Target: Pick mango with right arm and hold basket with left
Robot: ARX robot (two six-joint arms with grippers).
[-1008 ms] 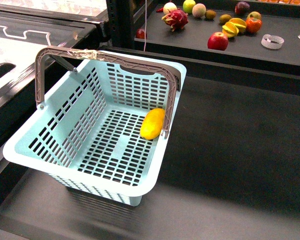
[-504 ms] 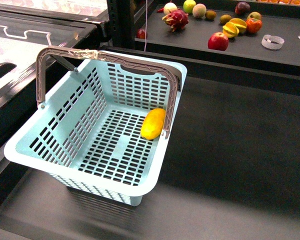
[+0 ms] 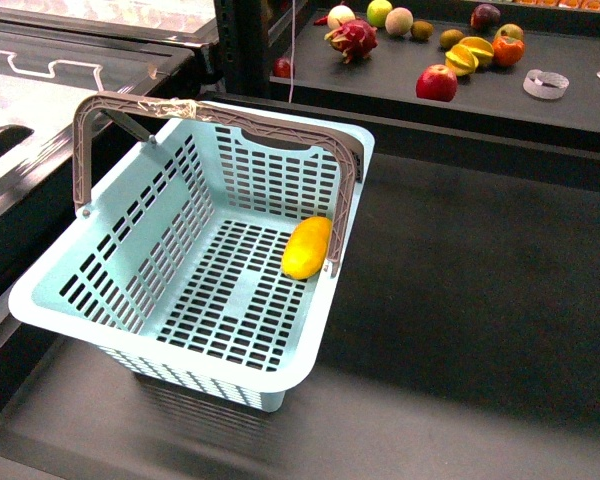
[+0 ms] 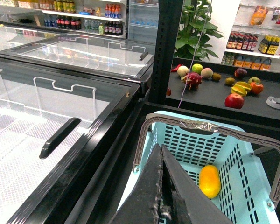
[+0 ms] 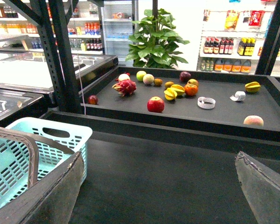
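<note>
The mango (image 3: 307,248) lies on the slotted floor of the light blue basket (image 3: 70,318), against its right wall; it also shows in the left wrist view (image 4: 209,181). The basket (image 4: 233,135) stands on the dark counter with its grey-brown handles (image 3: 210,110) raised, one taped. My left gripper (image 4: 161,147) is shut and empty, short of the basket's near rim. My right gripper (image 5: 158,161) is open and empty over bare counter, to the right of the basket (image 5: 51,135). Neither arm shows in the front view.
A raised black shelf (image 3: 570,110) behind holds a red apple (image 3: 436,82), a star-shaped fruit (image 3: 465,55), a dragon fruit (image 3: 351,38) and other fruit. A glass-topped freezer (image 4: 60,88) stands left of the basket. Dark counter (image 3: 480,280) lies to the right.
The basket has shifted very slightly to the right; the mango stays in place inside it.
</note>
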